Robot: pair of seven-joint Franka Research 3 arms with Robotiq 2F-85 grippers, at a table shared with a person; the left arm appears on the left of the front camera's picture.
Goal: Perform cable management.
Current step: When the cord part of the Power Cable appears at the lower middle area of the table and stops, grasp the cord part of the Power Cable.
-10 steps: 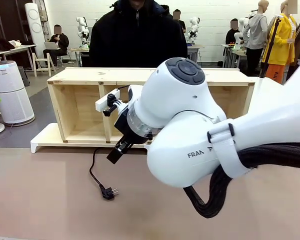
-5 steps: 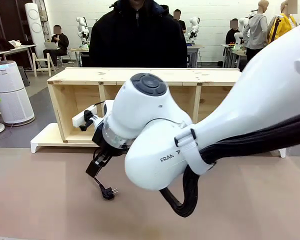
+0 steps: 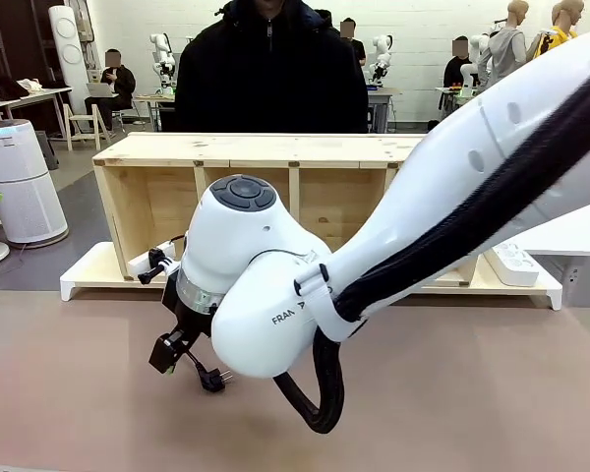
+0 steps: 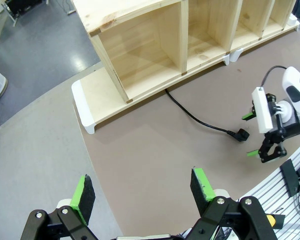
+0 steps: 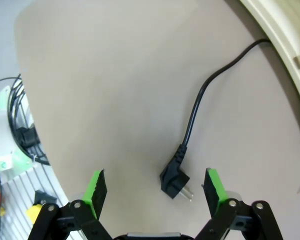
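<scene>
The black cable (image 5: pixel 195 110) runs out from under the wooden shelf (image 3: pixel 275 147) and ends in a two-pin plug (image 5: pixel 174 182) lying flat on the brown table. My right gripper (image 5: pixel 155 187) hovers just above the plug, open, with the green pads on either side of it and nothing held. From the front, the right gripper (image 3: pixel 172 352) sits just left of the plug (image 3: pixel 213 380), and my right arm hides most of the cord. My left gripper (image 4: pixel 141 189) is open and empty, high above the table's left corner, far from the cable (image 4: pixel 200 117).
A person in a black jacket (image 3: pixel 270 79) stands behind the shelf. A white power strip (image 3: pixel 511 264) lies on the shelf's white base board (image 3: pixel 88 275) at the right. Bare brown table (image 3: pixel 79 393) extends left and in front of the plug.
My right arm has swung left and down across the shelf front, bringing its open gripper from shelf height to just over the plug. The plug has not moved.
</scene>
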